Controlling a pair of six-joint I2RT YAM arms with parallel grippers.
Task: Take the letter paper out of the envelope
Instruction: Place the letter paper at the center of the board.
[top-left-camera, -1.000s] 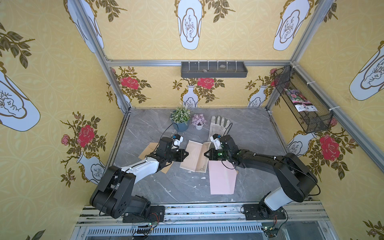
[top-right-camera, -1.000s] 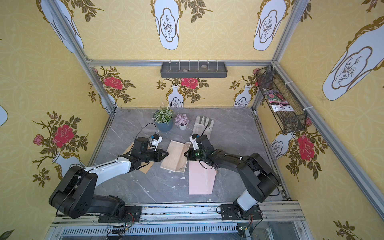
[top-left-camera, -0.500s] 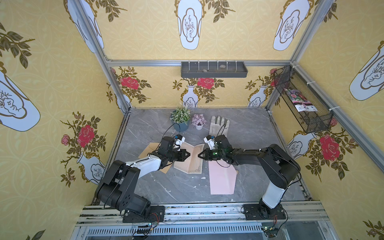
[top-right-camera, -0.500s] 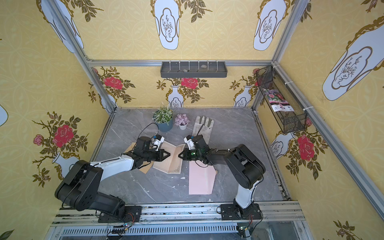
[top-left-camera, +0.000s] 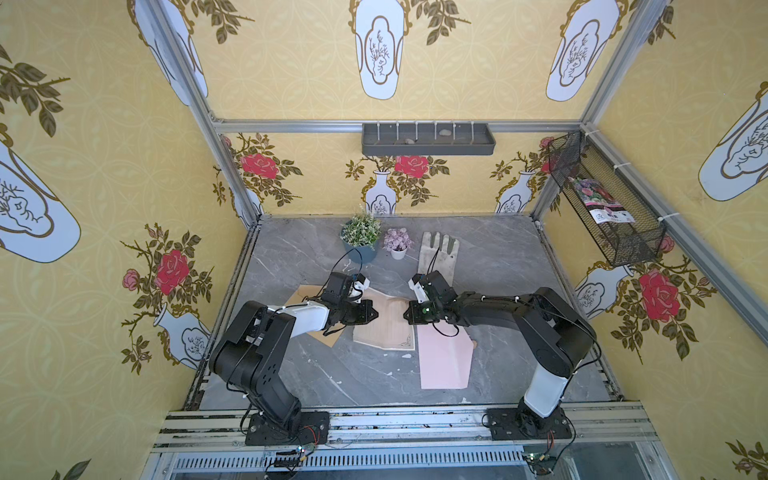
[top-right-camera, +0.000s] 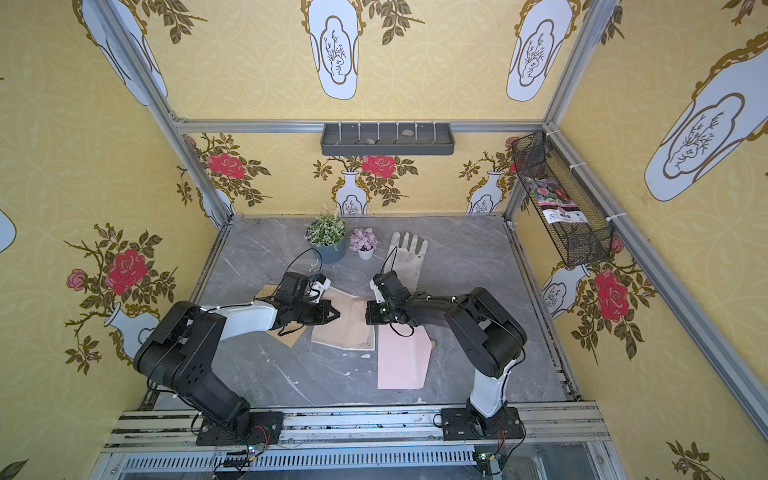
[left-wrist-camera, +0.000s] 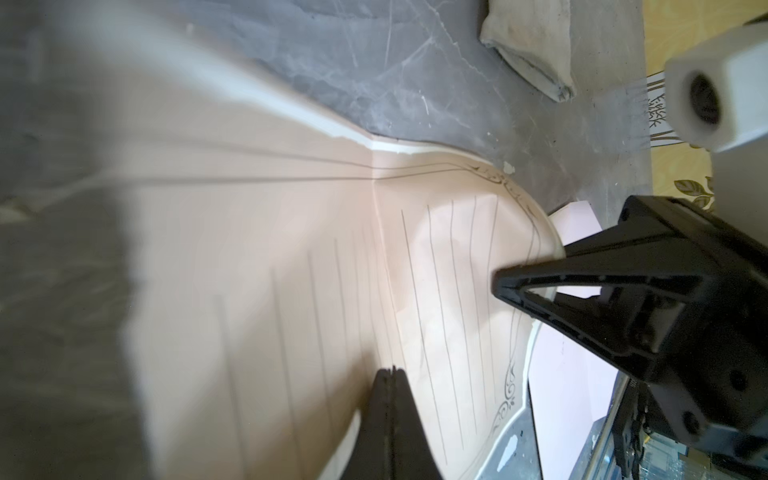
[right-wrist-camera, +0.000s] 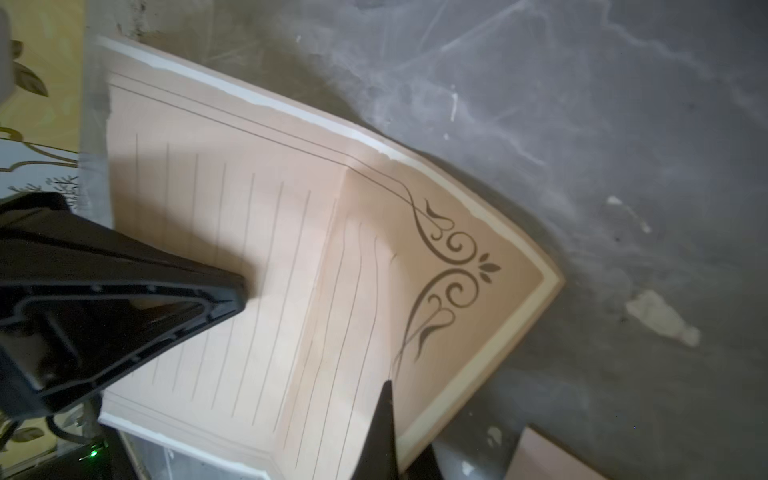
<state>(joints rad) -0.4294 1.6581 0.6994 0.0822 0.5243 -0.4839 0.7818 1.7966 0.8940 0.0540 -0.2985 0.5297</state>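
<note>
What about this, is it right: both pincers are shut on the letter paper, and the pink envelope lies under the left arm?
One thing is wrong: the pink envelope lies by the right arm, not the left, as both top views show. The left pincer and the right pincer are shut on the letter paper.

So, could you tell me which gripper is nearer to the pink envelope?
Right. The right gripper sits beside the pink envelope's far end; the left gripper is across the letter paper from it.
</note>
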